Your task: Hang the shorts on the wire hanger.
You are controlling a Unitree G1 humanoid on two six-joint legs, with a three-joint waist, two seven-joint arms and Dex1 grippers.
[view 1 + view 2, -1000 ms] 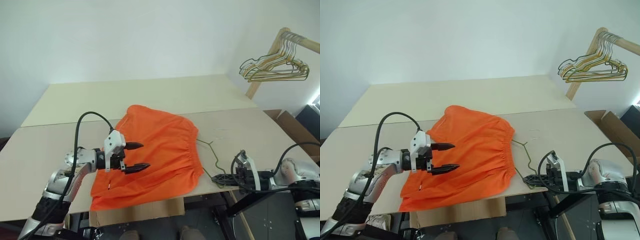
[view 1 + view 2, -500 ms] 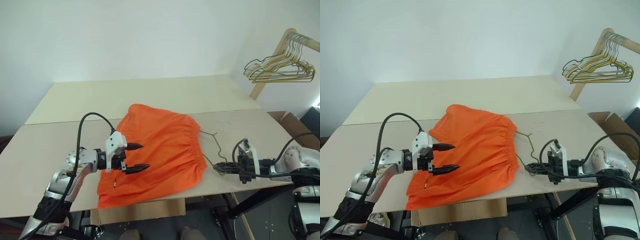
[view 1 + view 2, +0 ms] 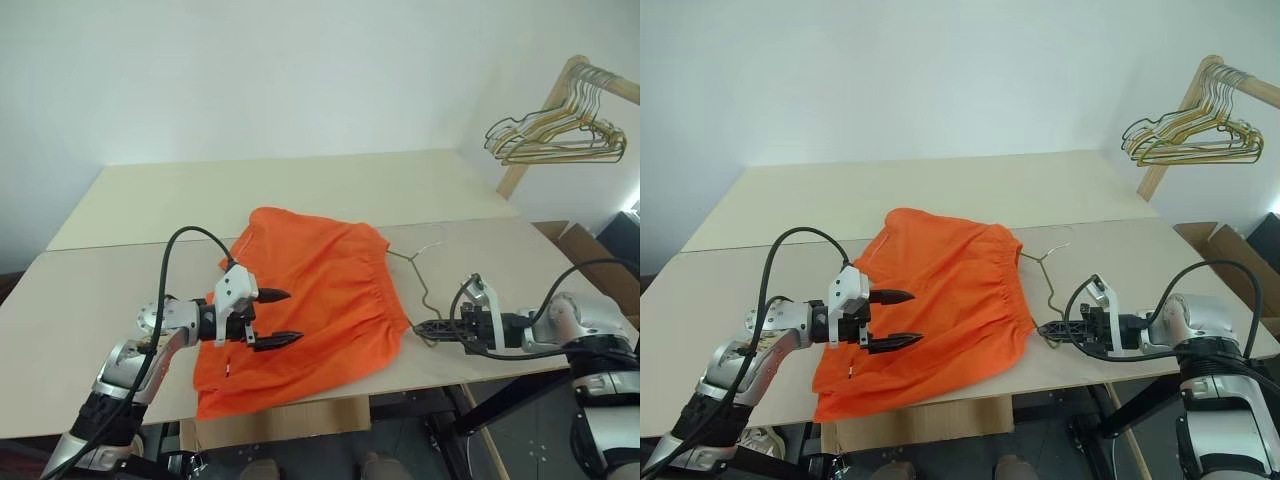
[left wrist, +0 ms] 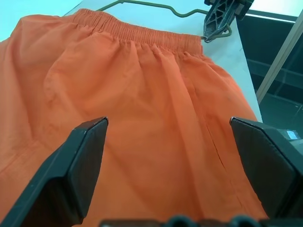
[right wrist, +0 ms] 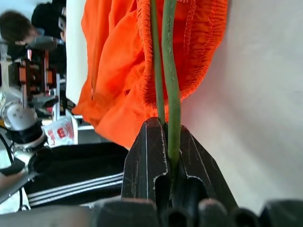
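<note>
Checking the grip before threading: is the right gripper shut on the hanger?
Yes, shut. The right gripper has its fingers pinched on the green hanger wire beside the shorts.

You have a pale beige wooden worktop (image 3: 300,195) made of two boards. At far right, a bunch of gold and tan wire hangers (image 3: 556,138) hangs from a light wooden rail (image 3: 605,80); a brown cardboard box (image 3: 590,245) sits below.

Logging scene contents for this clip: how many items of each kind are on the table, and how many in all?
Shorts: 1, the orange shorts lying flat.
Hangers: 1, the wire hanger beside the waistband, pinched at one end by the right end effector.
Total on the table: 2.
Not counted: the bunch of gold hangers on the rack off to the side.
</note>
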